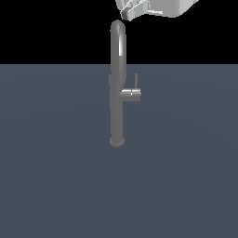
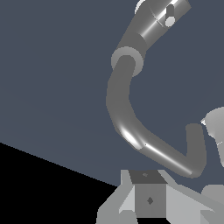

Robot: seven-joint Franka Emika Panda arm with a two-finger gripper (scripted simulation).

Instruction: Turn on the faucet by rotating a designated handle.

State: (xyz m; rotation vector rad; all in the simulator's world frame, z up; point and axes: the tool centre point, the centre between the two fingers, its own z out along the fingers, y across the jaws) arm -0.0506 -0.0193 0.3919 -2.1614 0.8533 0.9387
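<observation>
The faucet [image 1: 117, 93] stands upright in the middle of the exterior view, a tall grey tube with an arched spout and a round base collar [image 1: 117, 141]. A short stub [image 1: 131, 94] sticks out toward the exterior view's right, and the thin handle [image 1: 135, 82] rises upright from it. My gripper [image 1: 126, 14] hangs at the top edge, just above and beside the crown of the spout, well above the handle and holding nothing. The wrist view looks down along the faucet [image 2: 131, 127], with the handle [image 2: 169, 14] far off beyond the collar. How the jaws stand is unclear.
A flat dark blue-grey floor [image 1: 56, 176] spreads around the faucet. The background behind it is black. A pale rounded part of the arm [image 2: 216, 127] shows at the edge of the wrist view.
</observation>
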